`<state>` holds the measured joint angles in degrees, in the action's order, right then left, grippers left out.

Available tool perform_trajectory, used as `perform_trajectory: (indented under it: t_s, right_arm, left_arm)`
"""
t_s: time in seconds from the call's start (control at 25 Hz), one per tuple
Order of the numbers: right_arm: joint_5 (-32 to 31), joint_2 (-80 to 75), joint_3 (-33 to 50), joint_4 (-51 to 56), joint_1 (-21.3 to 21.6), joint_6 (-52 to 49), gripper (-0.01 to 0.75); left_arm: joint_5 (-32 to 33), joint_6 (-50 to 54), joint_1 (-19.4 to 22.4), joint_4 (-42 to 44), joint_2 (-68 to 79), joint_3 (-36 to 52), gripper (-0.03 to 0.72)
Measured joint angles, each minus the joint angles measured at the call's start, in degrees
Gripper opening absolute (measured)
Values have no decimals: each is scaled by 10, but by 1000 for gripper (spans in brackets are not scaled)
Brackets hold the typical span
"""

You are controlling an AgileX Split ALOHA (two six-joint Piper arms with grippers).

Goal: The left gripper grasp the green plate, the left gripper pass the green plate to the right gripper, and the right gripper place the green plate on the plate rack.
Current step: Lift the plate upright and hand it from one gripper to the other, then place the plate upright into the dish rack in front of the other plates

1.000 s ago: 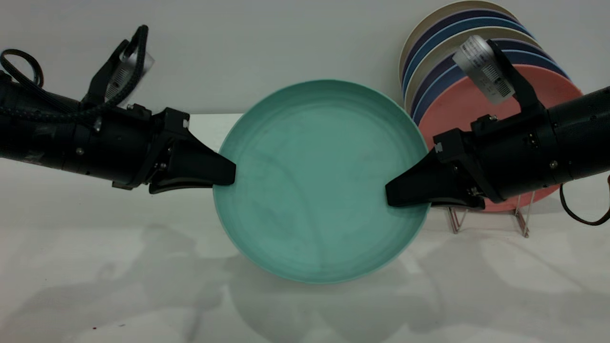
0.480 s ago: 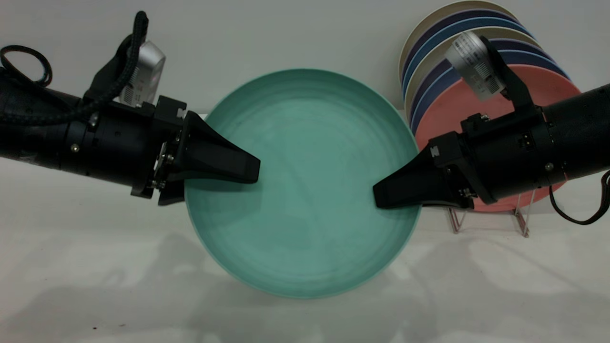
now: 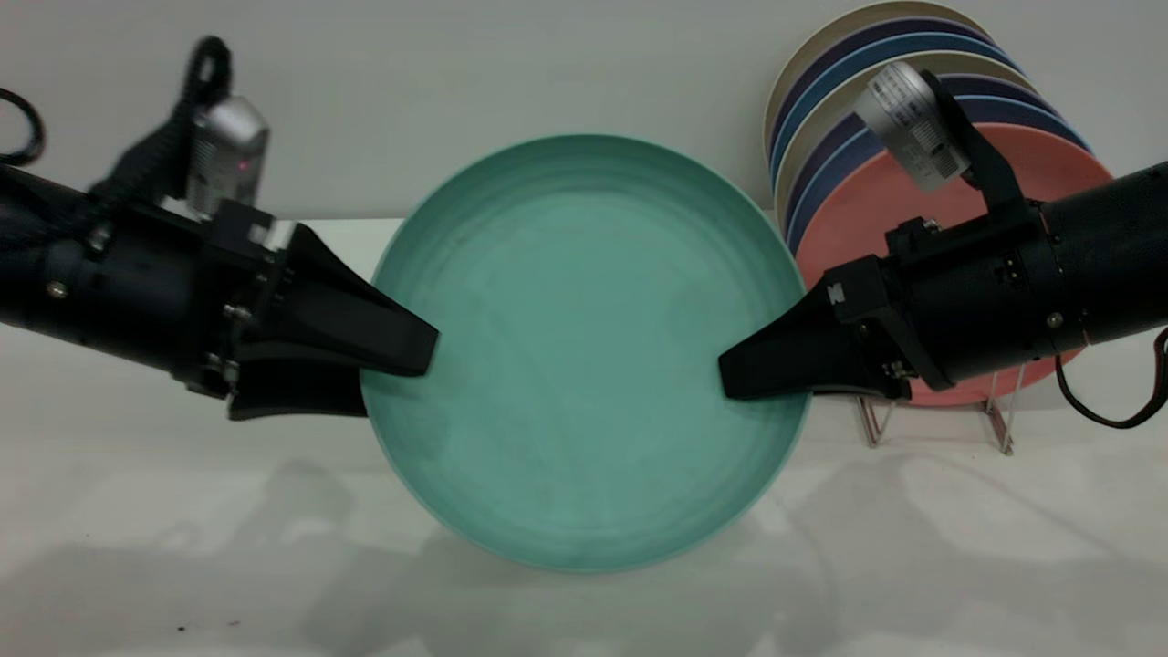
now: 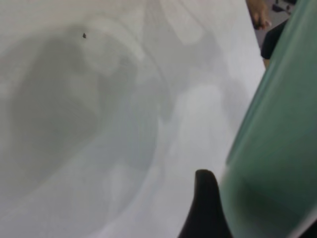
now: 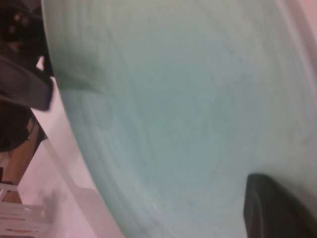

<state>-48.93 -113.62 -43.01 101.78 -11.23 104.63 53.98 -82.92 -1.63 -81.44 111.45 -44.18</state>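
Note:
The green plate (image 3: 584,356) stands upright on edge above the table, between the two arms. My right gripper (image 3: 730,383) is shut on its right rim, one finger (image 5: 272,203) pressed on the plate's face (image 5: 188,109). My left gripper (image 3: 397,379) is at the left rim with its jaws spread open. One jaw lies in front of the plate and the other behind, and a finger (image 4: 205,208) stands just off the plate (image 4: 277,139). The plate rack (image 3: 999,424) is behind the right arm, only its wire feet showing.
A salmon-pink plate (image 3: 867,210) and several blue and cream plates (image 3: 821,119) stand in the rack at the back right, close behind the right gripper. A pale wall is behind. The white table (image 3: 182,547) lies below the plate.
The plate shifted left and up, then held still in the right gripper. The left gripper slid further onto it, then spread its jaws and drew back to the left.

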Motion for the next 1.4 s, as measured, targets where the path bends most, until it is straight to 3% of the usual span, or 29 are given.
perform_trajectory:
  t_s: [0.24,0.72,0.88,1.2,1.4]
  right_arm:
    - [-4,0,0,-1,31,-3,59]
    - [-20,1,0,-22,80,5,59]
    - [6,20,0,-79,80,12,59]
    - [118,113,0,-244,80,-9,59]
    - [140,180,0,-389,80,-41,59]
  left_arm:
    - [24,84,43,108,-10,0,590]
    - [6,297,44,322,-10,-82,590]
    - [-28,390,44,410,-10,-123,590]
    - [-64,588,44,623,-10,-166,581]
    - [-68,651,44,693,-10,-175,552]
